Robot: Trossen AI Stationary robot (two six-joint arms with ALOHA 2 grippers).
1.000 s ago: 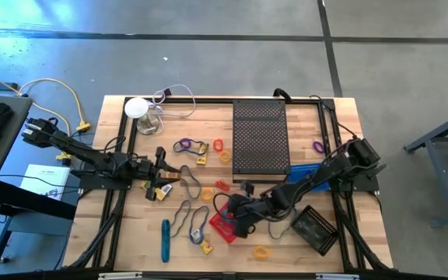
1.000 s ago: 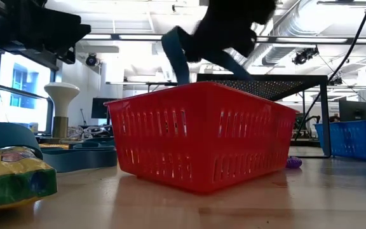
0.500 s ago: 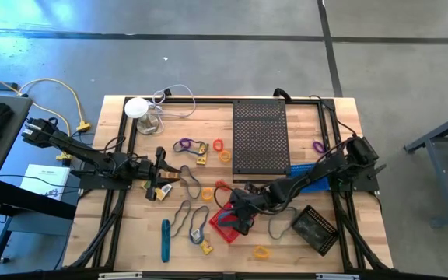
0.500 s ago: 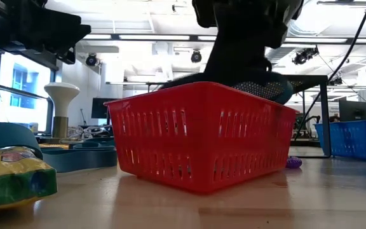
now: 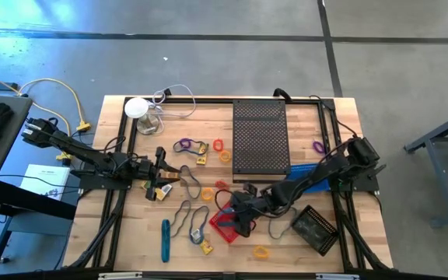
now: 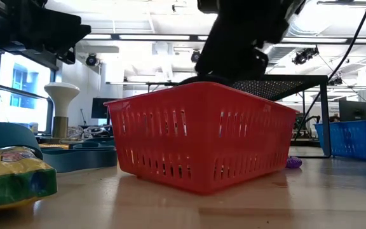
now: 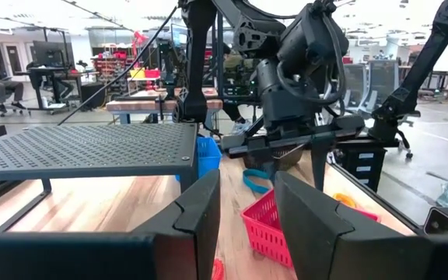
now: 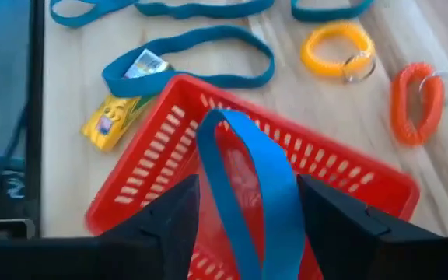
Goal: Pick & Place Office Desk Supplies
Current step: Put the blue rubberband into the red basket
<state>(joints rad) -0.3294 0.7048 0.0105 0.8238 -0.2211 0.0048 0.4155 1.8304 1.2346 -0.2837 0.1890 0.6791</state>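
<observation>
My right gripper [image 5: 236,218] hovers over the red basket [image 5: 222,225], pointing slantwise down, fingers apart. A blue elastic band [image 8: 243,155] stands as a loop between the fingers, its lower part in the basket [image 8: 162,155]. My left gripper [image 5: 162,167] waits open at the table's left with nothing between its fingers [image 7: 247,202]. Loose supplies lie on the wood: a teal stick [image 5: 166,239], a yellow ring [image 5: 262,252], a purple loop [image 5: 183,145], an orange ring [image 5: 218,145] and a yellow packet [image 8: 111,120]. My right gripper has the blue band's loop [image 8: 232,179] between its spread fingers, which come from above at a slant. Whether either finger touches the band, I cannot tell. The band's lower end runs down into the red basket.
A black perforated stand [image 5: 260,136] occupies the far middle. A blue basket [image 5: 306,171] and a black basket [image 5: 315,228] sit under and beside my right arm. A white round object with a cable [image 5: 137,107] stands far left. Blue loops [image 8: 193,47] lie beside the red basket.
My right gripper has opened above the red basket. The blue band, which hung below the fingers above the basket's rim a second ago, has gone down behind the rim into the basket.
</observation>
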